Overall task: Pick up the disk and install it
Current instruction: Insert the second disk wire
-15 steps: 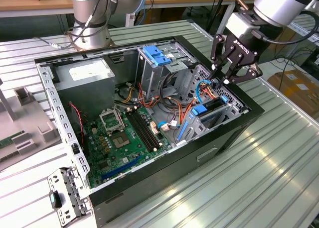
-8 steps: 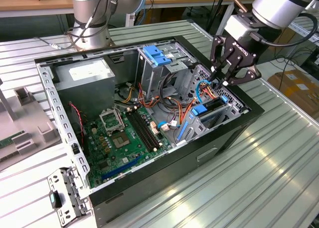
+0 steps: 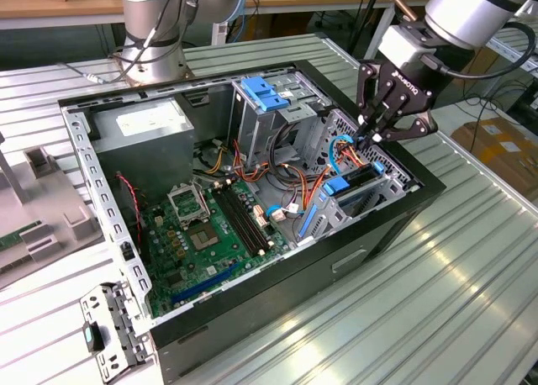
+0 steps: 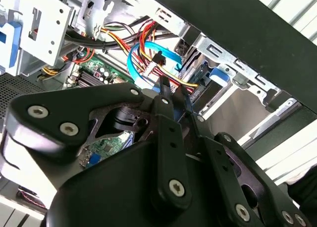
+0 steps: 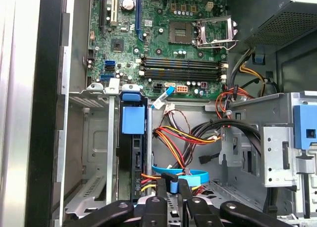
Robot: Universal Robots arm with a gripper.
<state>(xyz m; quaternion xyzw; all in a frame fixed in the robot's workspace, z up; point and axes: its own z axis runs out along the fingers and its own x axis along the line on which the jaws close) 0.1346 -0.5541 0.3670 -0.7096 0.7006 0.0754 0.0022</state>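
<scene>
Two black fingertips (image 5: 162,183) of the tool (image 5: 170,183) sit nearly closed, pinching a blue data cable (image 5: 181,175). Beyond them the disk (image 5: 132,152) stands on edge in the drive bay (image 5: 94,147), its blue rail tab (image 5: 132,119) showing, its label hidden. Farther off lies the motherboard (image 5: 163,38). From the exterior view, the tool (image 3: 376,134) hovers over the computer case (image 3: 294,271) on the tabletop (image 3: 454,301).

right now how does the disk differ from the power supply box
The disk is dark and slim, the power supply box grey and bulky. The disk stands on edge and carries a blue tab; the power supply box bears a white label. Both sit inside the case.
</scene>
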